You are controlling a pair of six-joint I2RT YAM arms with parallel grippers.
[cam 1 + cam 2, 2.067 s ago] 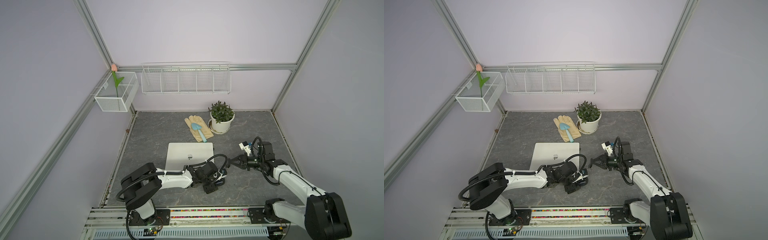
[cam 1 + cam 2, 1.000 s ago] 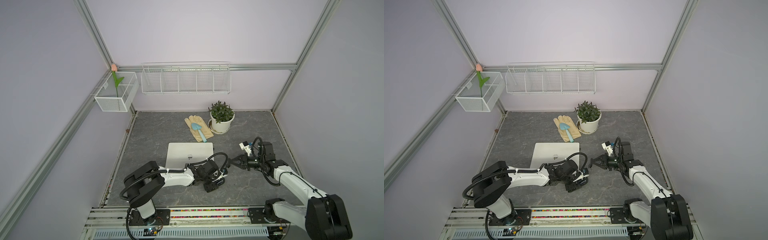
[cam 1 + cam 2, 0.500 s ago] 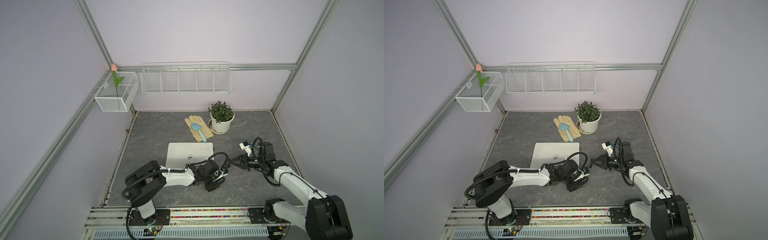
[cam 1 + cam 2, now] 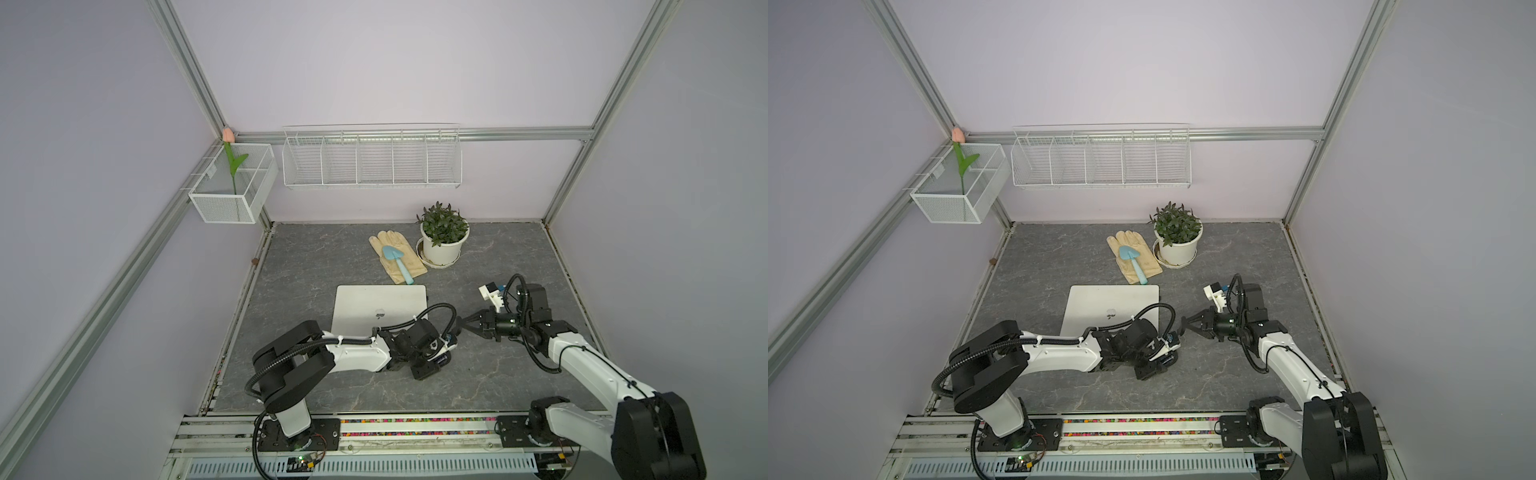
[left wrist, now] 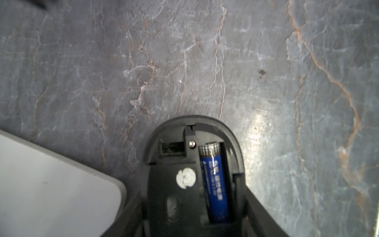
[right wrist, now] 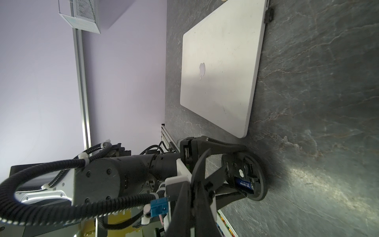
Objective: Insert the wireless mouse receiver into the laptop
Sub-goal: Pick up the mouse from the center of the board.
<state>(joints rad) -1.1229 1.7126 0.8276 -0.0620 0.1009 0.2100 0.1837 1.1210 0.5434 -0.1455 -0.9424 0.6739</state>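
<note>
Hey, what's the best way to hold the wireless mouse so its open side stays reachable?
Grip the wireless mouse across its two long curved edges, coming in from its end as the left gripper does. Fingers on the rim leave the open face, with the blue battery and the slot beside it, uncovered.

Lilac walls [image 4: 374, 62], grey marbled floor [image 4: 316, 257], white wire rack [image 4: 372, 162] on wall

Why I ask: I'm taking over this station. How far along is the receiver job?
Done: the wireless mouse has its cover off, battery exposed. In hand: the left claw grips it beside the laptop; the right claw is shut close by, whether on a receiver I cannot tell. Left: plugging it into the laptop.
</note>
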